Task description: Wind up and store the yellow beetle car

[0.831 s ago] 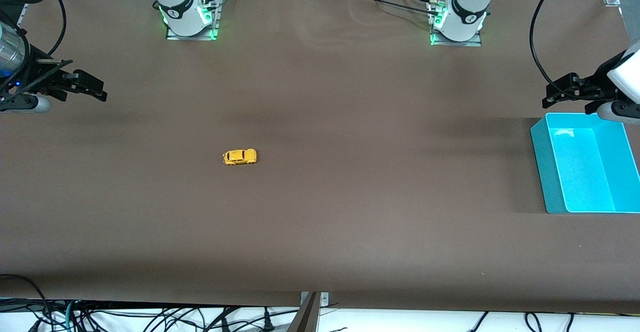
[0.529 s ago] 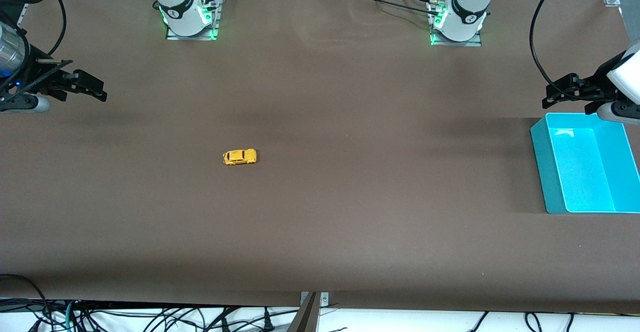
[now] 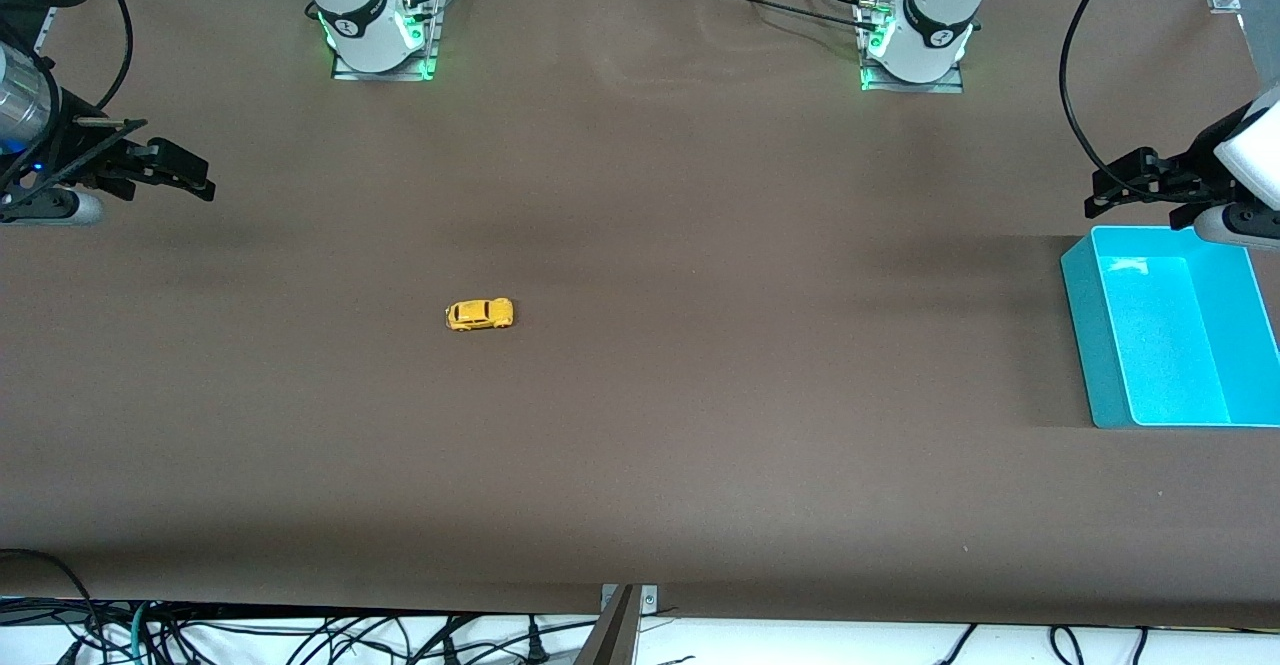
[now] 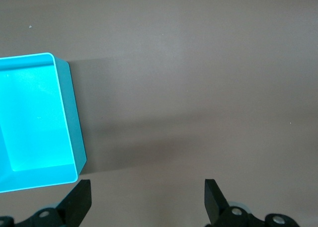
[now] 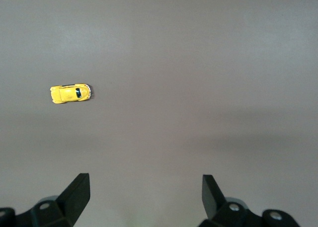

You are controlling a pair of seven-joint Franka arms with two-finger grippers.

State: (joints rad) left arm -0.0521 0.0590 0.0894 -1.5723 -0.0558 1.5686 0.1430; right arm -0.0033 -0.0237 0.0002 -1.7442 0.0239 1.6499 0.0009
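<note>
The right gripper (image 3: 195,180) hangs over the bare brown table (image 3: 700,445) at the right arm's end, fingers spread, holding nothing. The yellow beetle car (image 3: 479,314) sits on its wheels on the table, toward the right arm's end, well apart from both grippers. At the left arm's end the left gripper (image 3: 1105,195), fingers spread and empty, waits just beside the turquoise bin (image 3: 1085,345)
</note>
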